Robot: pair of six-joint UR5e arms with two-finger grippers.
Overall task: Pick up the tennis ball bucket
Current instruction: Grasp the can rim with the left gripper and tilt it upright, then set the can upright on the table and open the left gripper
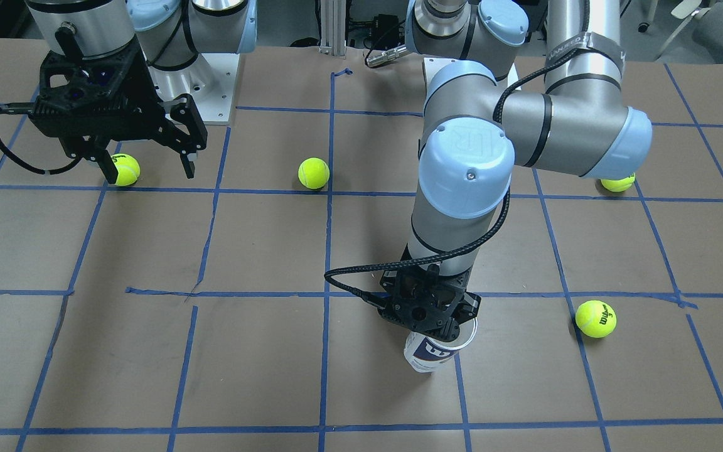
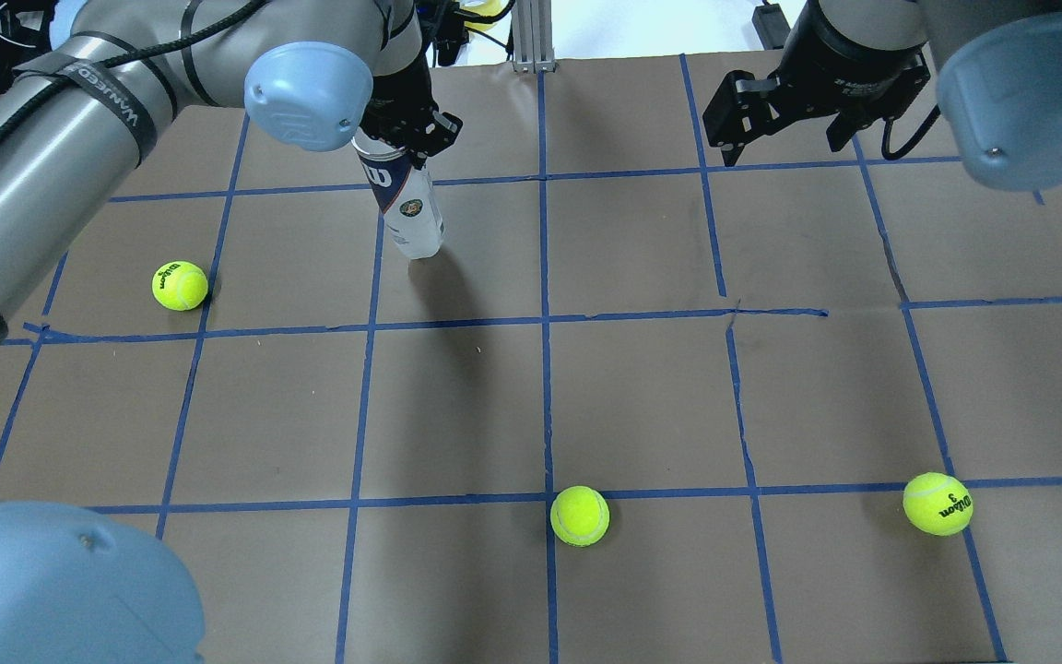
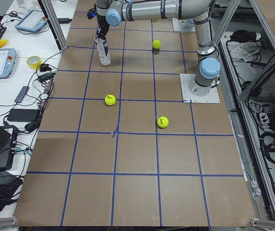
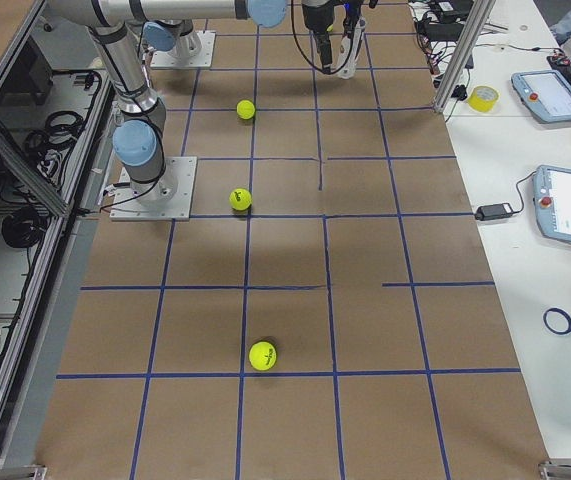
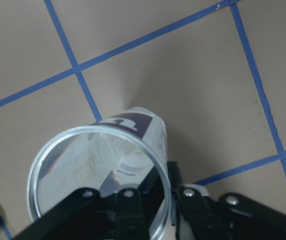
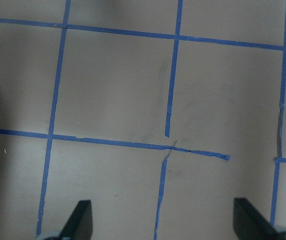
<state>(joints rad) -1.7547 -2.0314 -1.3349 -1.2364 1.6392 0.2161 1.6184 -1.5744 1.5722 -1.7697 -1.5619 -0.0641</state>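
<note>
Far side of the table (image 2: 642,397), left of centre: the left gripper (image 2: 402,146) is clamped on the top rim of the tennis ball bucket (image 2: 411,217). The bucket hangs below it, leaning a little, navy label up top, clear base low over its own shadow. Over on the right, the right gripper (image 2: 775,148) hovers with jaws spread, holding nothing. Four yellow balls lie scattered: left ball (image 2: 180,285), near ball (image 2: 580,515), right ball (image 2: 938,503), near-left ball.
</note>
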